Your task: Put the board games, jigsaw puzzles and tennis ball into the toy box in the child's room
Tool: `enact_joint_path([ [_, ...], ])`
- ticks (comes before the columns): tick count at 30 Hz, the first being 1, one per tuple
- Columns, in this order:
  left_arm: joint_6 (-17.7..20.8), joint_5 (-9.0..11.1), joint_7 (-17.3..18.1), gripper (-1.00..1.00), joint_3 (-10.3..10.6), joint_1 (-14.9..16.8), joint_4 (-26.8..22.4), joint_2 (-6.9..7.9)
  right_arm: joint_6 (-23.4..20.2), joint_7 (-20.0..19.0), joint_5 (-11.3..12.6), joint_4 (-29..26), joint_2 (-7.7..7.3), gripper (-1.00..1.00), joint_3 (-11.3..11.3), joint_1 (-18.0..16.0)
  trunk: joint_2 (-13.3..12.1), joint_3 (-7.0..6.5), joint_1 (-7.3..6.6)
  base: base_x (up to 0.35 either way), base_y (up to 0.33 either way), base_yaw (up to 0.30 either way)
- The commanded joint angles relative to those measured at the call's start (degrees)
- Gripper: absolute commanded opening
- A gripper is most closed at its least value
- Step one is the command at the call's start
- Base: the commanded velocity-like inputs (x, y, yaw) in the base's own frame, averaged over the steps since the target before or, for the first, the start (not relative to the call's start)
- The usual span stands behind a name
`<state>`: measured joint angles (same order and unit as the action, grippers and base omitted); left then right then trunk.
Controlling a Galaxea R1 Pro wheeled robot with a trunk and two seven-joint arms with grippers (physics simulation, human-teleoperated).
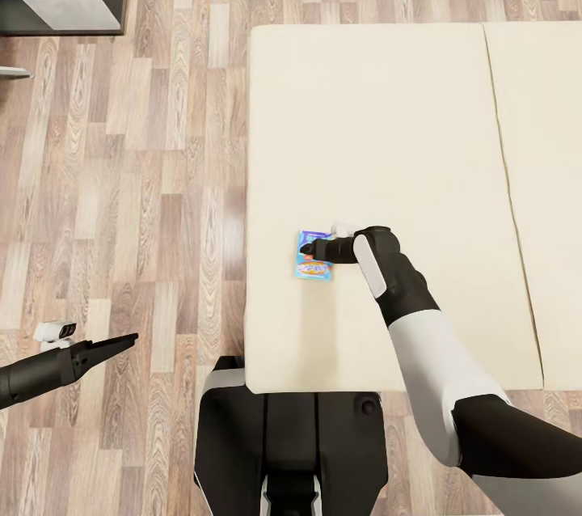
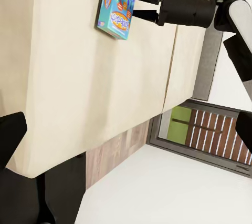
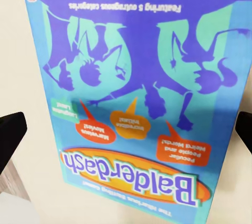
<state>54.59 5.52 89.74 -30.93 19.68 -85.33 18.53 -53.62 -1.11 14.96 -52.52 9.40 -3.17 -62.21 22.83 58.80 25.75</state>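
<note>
Balderdash board game (image 1: 314,256) lies flat near the bed's (image 1: 388,136) near-left edge, prob light, stiff, slick card w/ no lip, so pinch across a thin edge; right gripper (image 1: 311,247) jaws spread over it, left gripper (image 1: 121,341) jaws' state unclear.

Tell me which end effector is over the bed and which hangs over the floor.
The right end effector is over the bed, its fingers open above the blue board game. The left end effector hangs over the floor.
</note>
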Motion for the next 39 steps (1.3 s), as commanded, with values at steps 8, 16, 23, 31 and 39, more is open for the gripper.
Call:
enact_joint_path([
  [8, 0.61, -0.07, 0.26, 1.00, -0.01, 0.01, -0.01, 0.01, -0.10, -0.13, -0.10, -0.04, 0.03, 1.00, 0.00, -0.02, 0.09, 0.06, 0.04, 0.000, 0.000, 0.000],
  [16, 0.61, -0.07, 0.26, 1.00, -0.01, 0.01, -0.01, 0.01, 0.15, -0.07, -0.03, -0.04, 0.08, 1.00, 0.00, 0.02, 0.09, 0.06, 0.04, 0.000, 0.000, 0.000],
  [23, 0.61, -0.07, 0.26, 1.00, -0.01, 0.01, -0.01, 0.01, 0.37, -0.13, 0.04, 0.02, 0.12, 1.00, 0.00, 0.05, 0.09, 0.06, 0.04, 0.000, 0.000, 0.000],
  [31, 0.61, -0.05, 0.26, 1.00, -0.01, 0.01, -0.01, 0.01, 0.48, -0.31, 0.20, 0.04, 0.60, 1.00, 0.00, 0.01, 0.09, 0.06, 0.04, 0.000, 0.000, 0.000],
  [39, 0.65, -0.07, 0.26, 1.00, -0.01, 0.01, -0.01, 0.01, 0.60, -0.44, 0.58, 0.12, 0.60, 1.00, 0.08, 0.04, 0.09, 0.06, 0.04, 0.000, 0.000, 0.000],
])
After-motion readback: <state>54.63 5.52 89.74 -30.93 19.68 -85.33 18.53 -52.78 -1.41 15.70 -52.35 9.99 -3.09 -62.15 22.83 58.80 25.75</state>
